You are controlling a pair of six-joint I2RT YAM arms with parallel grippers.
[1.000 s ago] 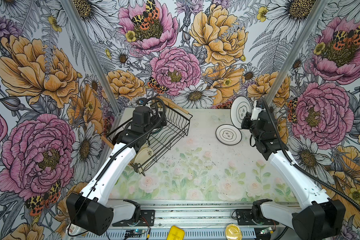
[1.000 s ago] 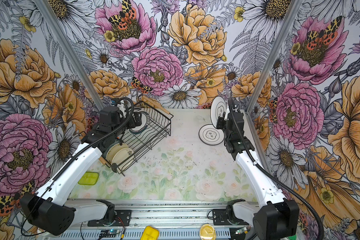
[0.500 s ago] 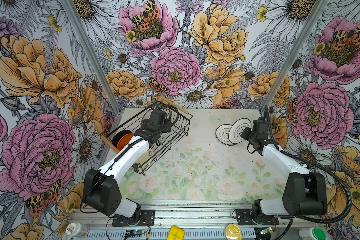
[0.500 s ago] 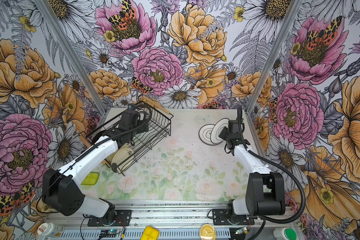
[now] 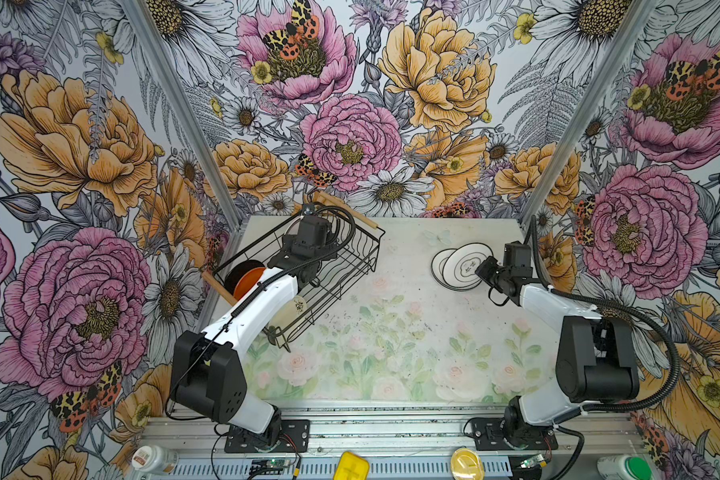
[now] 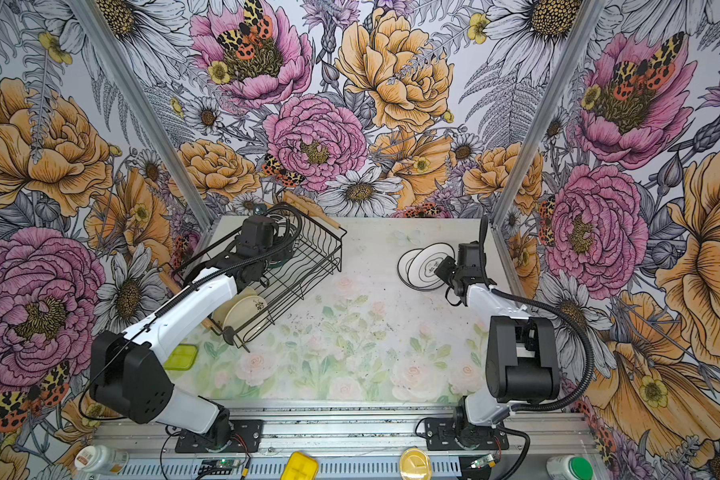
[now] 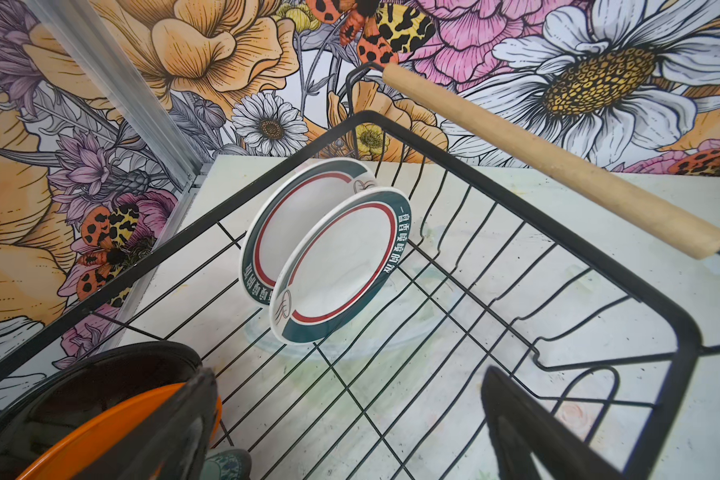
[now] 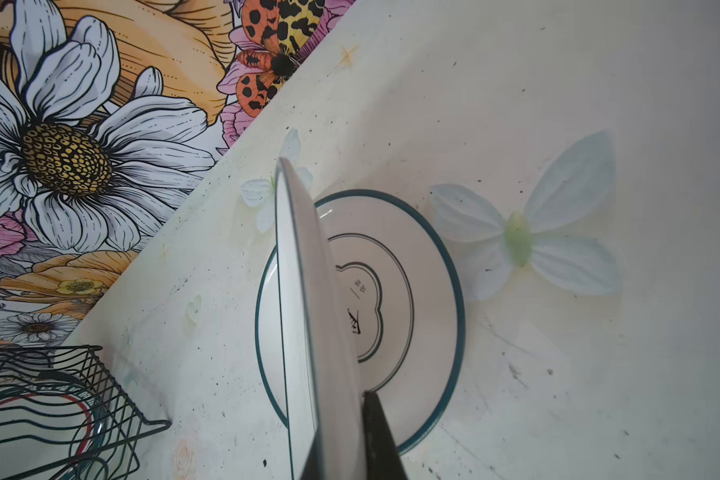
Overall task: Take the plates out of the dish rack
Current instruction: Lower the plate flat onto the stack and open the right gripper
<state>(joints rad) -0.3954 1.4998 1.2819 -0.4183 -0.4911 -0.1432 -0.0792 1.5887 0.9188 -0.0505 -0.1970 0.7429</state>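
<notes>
The right claw (image 5: 484,270) is pinched on the rim of a white plate (image 5: 468,261) with a thin dark edge. It holds the plate tilted over a matching second plate (image 5: 438,266), which lies flat at the far right of the tabletop (image 5: 391,340). In the right wrist view the white plate (image 8: 304,311) shows edge-on across the second plate (image 8: 416,299), with one dark finger (image 8: 381,436) at its rim. I cannot tell whether the two plates touch.

Well apart from them, the dish rack (image 5: 350,266) sits at an angle in the far left corner of the tabletop. The left claw (image 7: 350,372) is above it, spread wide. It points at two teal-banded plates (image 7: 333,257) standing on edge, one just behind the other, near the rack's wooden handle (image 7: 549,158). Close beside one of its fingers (image 7: 171,428) stand an orange plate (image 7: 100,432) and a black plate (image 7: 100,374). A bit of a blue-grey patterned plate (image 7: 225,465) shows next to them. In a top view, cream plates (image 6: 244,316) stand at the rack's near end, partly under the left arm (image 6: 184,307).
</notes>
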